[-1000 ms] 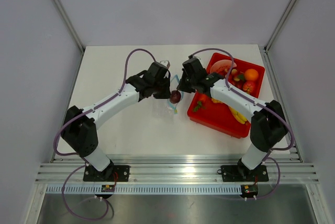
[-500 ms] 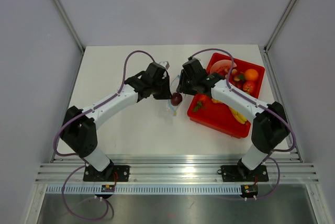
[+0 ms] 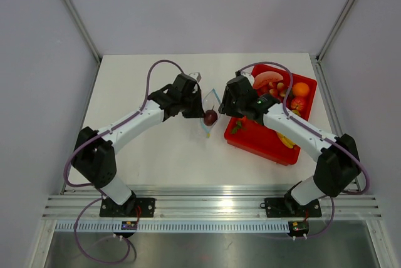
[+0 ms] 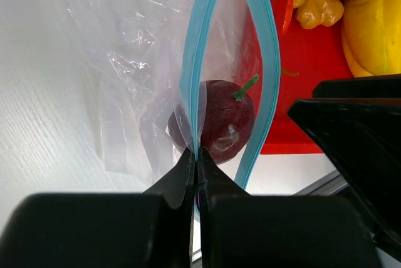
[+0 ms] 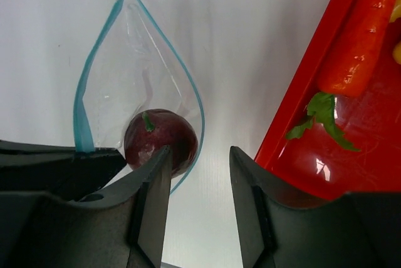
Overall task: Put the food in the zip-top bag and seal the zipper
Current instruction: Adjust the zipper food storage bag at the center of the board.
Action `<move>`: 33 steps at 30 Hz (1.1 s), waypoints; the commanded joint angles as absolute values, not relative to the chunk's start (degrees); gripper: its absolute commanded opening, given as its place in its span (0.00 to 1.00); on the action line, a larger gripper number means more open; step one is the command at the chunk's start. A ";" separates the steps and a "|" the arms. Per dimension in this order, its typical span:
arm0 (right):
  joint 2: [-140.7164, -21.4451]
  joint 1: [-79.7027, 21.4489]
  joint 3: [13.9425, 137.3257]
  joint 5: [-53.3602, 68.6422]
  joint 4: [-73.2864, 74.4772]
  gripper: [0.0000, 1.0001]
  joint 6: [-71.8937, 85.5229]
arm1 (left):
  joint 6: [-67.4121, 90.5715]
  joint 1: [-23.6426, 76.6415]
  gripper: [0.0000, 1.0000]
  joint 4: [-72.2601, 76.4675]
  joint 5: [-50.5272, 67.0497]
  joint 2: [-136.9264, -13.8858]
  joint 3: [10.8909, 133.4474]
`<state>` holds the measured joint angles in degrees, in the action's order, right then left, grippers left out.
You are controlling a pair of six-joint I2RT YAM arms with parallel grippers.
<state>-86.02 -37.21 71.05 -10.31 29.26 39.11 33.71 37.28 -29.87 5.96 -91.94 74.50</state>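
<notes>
The clear zip-top bag lies between my two grippers, its light blue zipper spread open. My left gripper is shut on one side of the zipper strip and holds the mouth open. The dark purple fruit sits inside the bag mouth; it also shows in the right wrist view and the top view. My right gripper is open and empty, just right of the fruit, above bare table. A red round fruit lies in the red tray.
The red tray stands right of the bag, close to my right gripper, and holds a carrot, a yellow banana, an orange fruit and several other toy foods.
My right gripper has drawn back to the right, away from the bag. The purple fruit stays in the bag mouth. My left gripper has kept its hold on the zipper.
</notes>
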 commanded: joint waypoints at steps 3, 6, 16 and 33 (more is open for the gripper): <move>-90.17 -37.71 71.98 -8.26 25.84 0.49 40.69 | 33.57 36.65 0.00 -27.42 7.82 -87.98 74.18; -92.11 -37.71 72.77 -7.38 25.58 0.45 41.04 | 33.49 36.56 0.00 -27.16 7.73 -87.45 73.83; -90.62 -37.71 72.60 -10.10 26.10 0.00 39.29 | 32.08 35.16 0.00 -29.35 6.51 -86.75 73.57; -88.50 -39.55 78.13 -9.22 28.04 0.00 41.05 | 26.02 33.84 0.00 -41.13 -14.05 -89.30 80.33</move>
